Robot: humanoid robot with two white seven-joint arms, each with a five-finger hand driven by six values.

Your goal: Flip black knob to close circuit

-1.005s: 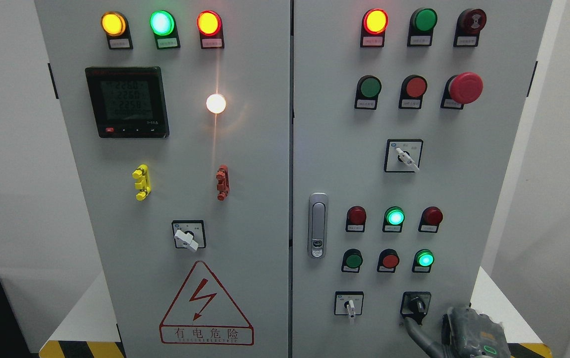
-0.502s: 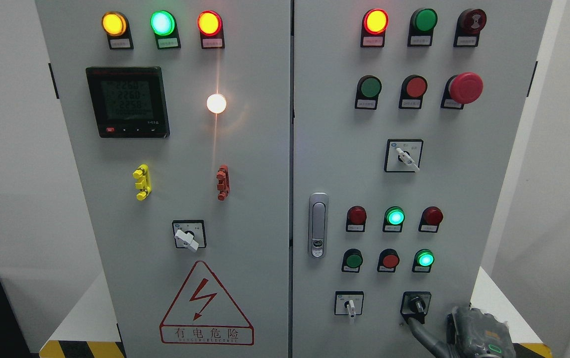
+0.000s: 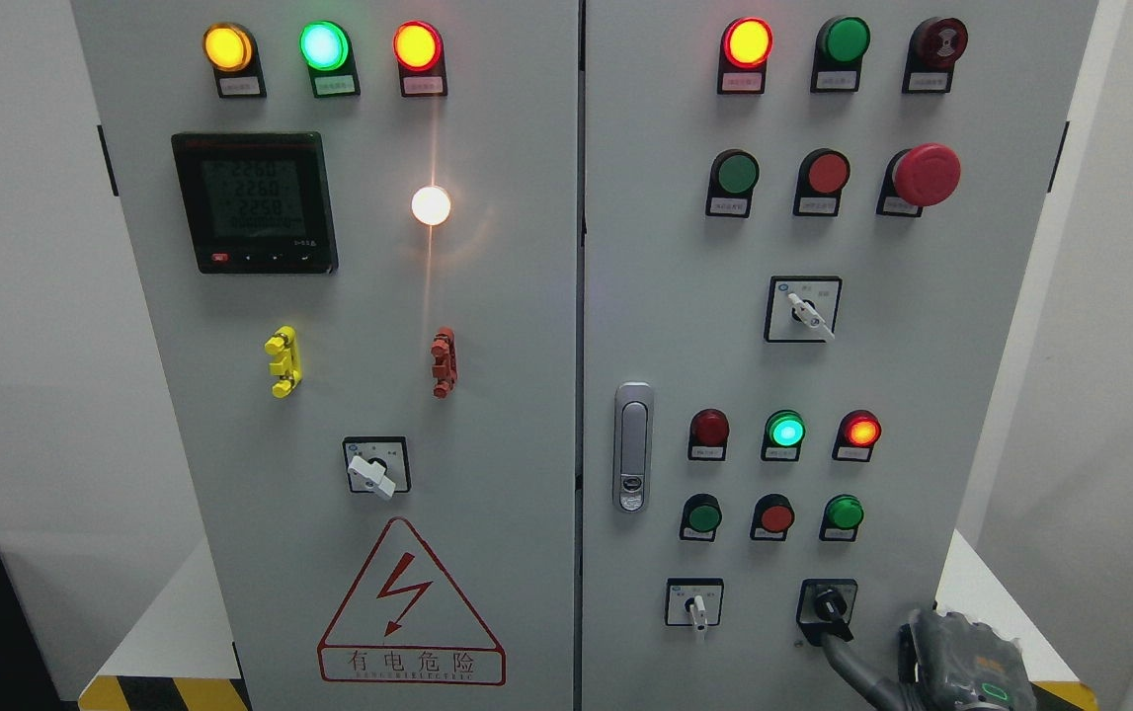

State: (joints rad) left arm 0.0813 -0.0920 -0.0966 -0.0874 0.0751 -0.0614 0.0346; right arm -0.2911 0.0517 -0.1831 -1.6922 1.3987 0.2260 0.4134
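The black knob (image 3: pixel 828 602) sits in a black square plate at the lower right of the grey cabinet's right door (image 3: pixel 922 375). Its handle points down and slightly right. My right hand (image 3: pixel 961 667) comes in at the bottom right corner. One dark finger (image 3: pixel 838 647) stretches up and left and touches the lower end of the knob; it grips nothing. Above the knob, a red lamp (image 3: pixel 860 431) is lit and the green lamp (image 3: pixel 844 513) under it is dark. My left hand is out of view.
A white-handled selector (image 3: pixel 694 604) sits left of the knob, another (image 3: pixel 803 309) higher up. A door latch (image 3: pixel 632 446) is at the right door's left edge. A red mushroom button (image 3: pixel 925 175) juts out at the upper right. A yellow-black striped base (image 3: pixel 161 691) runs below.
The knob has turned a little under the finger. The red lamp at the right has lit and the green lamp below it has gone out. My right hand has shifted slightly right.
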